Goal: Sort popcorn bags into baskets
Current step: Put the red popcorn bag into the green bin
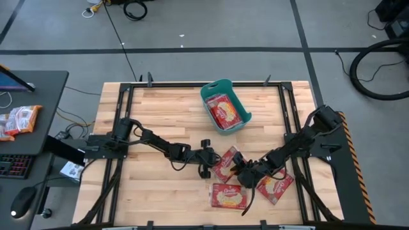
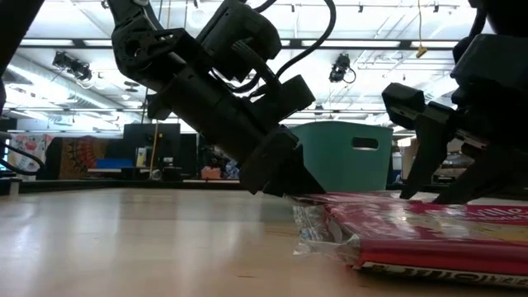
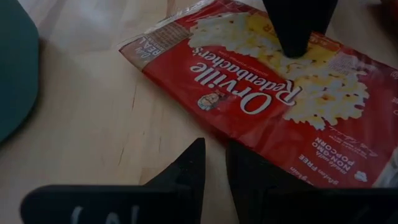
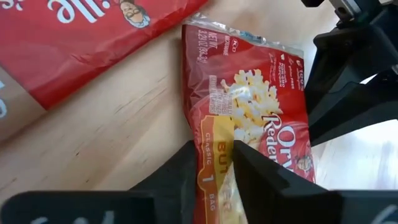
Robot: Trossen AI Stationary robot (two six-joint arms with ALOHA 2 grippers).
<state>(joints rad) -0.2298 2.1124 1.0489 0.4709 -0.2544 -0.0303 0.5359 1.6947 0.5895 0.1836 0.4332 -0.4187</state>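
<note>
Now | right pincer (image 4: 214,163) closing on popcorn bag (image 4: 255,112) end | left pincer (image 3: 214,165) nearly closed, empty, beside bag

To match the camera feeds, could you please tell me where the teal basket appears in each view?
High view: the teal basket sits at upper centre, with popcorn bags inside.
Low view: the basket stands right of centre, behind the dark arm.
Left wrist view: a dark teal edge at the left, probably the basket.
Right wrist view: not in it.
Shared landmark: the wooden table.

Probably a lab or workshop, concrete floor (image 1: 211,25), trailing cables (image 1: 374,70), ceiling strip lights (image 2: 82,49)
</note>
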